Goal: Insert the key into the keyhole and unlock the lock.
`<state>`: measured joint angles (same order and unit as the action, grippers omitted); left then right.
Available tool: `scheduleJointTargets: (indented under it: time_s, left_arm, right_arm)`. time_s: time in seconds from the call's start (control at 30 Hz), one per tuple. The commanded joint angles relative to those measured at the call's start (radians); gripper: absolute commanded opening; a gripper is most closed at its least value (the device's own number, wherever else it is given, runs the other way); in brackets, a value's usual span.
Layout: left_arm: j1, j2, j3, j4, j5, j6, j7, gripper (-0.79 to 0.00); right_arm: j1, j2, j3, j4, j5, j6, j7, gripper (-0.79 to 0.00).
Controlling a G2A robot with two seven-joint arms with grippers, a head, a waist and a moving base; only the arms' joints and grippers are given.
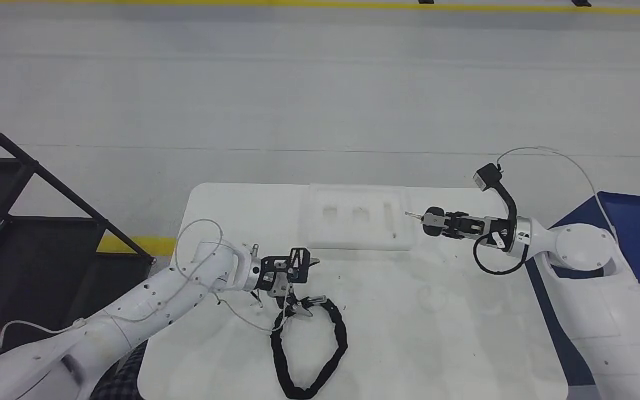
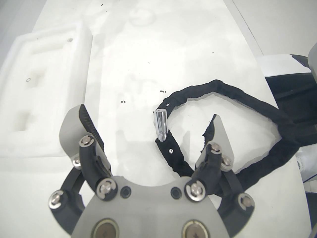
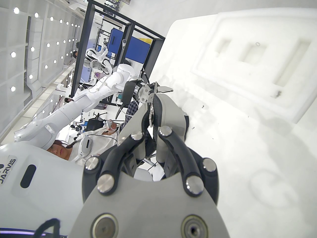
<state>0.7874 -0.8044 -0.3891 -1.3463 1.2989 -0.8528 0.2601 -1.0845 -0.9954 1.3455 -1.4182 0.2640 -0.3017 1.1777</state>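
The lock is a black fabric-covered cable loop (image 1: 318,352) lying on the white table near its front edge. Its chrome cylinder end (image 2: 161,125) lies flat on the table below my left gripper (image 2: 149,115), which is open above it without touching. In the top view the left gripper (image 1: 292,268) hovers just behind the loop. My right gripper (image 1: 432,220) is held above the table's right side, shut on a small key (image 1: 409,213) whose tip points left. The key (image 3: 150,111) shows edge-on between the right gripper's (image 3: 155,97) pads.
A white foam tray (image 1: 355,215) with rectangular recesses lies at the back middle of the table (image 1: 450,330), between the two arms. A black frame (image 1: 60,200) stands off the table's left side. A blue surface (image 1: 610,215) lies beyond the right edge.
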Motion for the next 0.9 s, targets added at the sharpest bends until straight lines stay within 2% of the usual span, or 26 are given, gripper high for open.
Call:
scheduleJointTargets:
  time_s: [0.0, 0.4, 0.67, 0.87]
  left_arm:
    - [0.0, -0.006, 0.003, 0.014, 0.033, -0.007, 0.012, 0.0]
    - [-0.015, -0.063, 0.029, 0.133, 0.14, -0.088, 0.103, 0.0]
    - [-0.024, -0.108, 0.044, 0.193, 0.196, -0.065, 0.149, 0.0]
    - [-0.027, -0.113, 0.046, 0.202, 0.224, -0.058, 0.174, 0.0]
  right_arm:
    - [0.0, 0.0, 0.0, 0.0, 0.0, 0.0, 0.0, -0.785]
    - [0.0, 0.0, 0.0, 0.0, 0.0, 0.0, 0.0, -0.785]
    - [0.0, 0.0, 0.0, 0.0, 0.0, 0.0, 0.0, -0.785]
    - [0.0, 0.0, 0.0, 0.0, 0.0, 0.0, 0.0, -0.785]
